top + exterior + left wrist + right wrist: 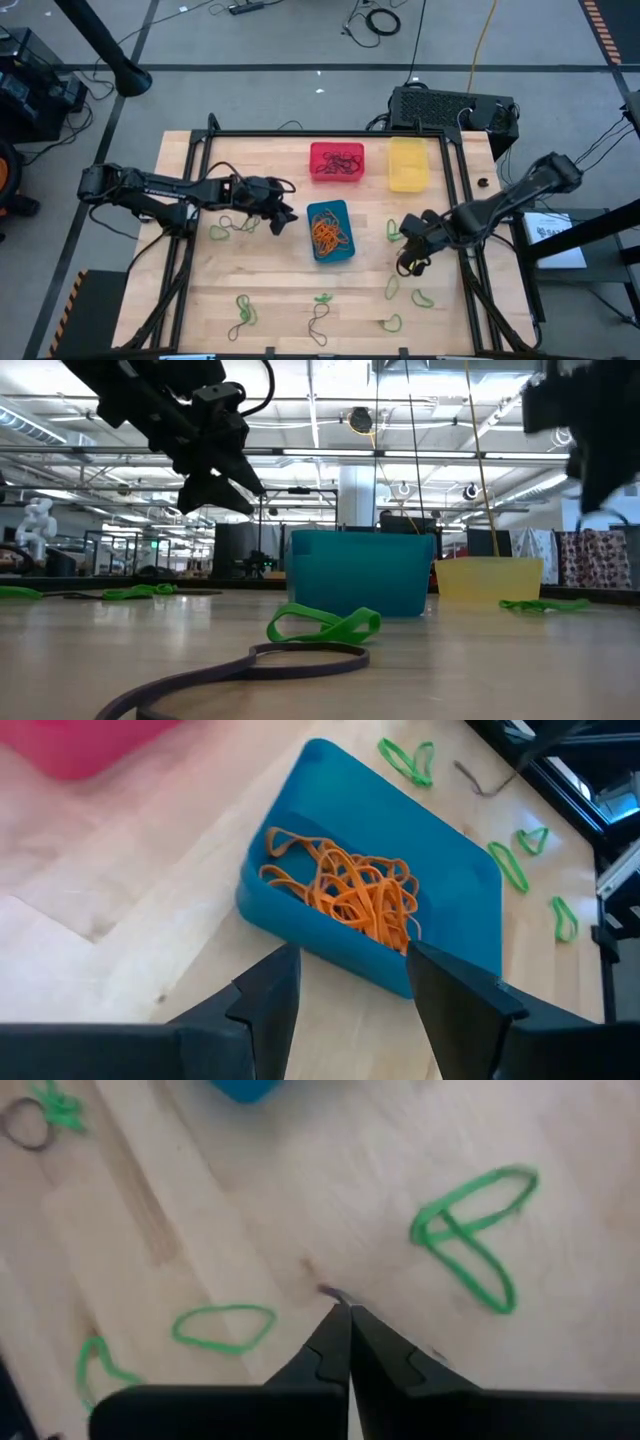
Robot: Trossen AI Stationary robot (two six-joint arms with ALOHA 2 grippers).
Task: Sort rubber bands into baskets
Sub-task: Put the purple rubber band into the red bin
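We see the blue basket [331,231] mid-table [270,300], its long axis running front to back and slightly tilted, full of orange rubber bands [352,895]. The red basket [337,162] and yellow basket [408,164] sit behind it. Green rubber bands [470,1245] lie scattered on open wood. The left pincer [284,212] hovers apart beside the blue basket; the right pincer [347,1315] is together over bare wood.

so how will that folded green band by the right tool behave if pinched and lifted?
Probably floppy: the folded green rubber band lies limp and doubled over on the wooden table. Likely very light, being a thin loop. It lies flat, so the shut right tool may slip off or miss it.
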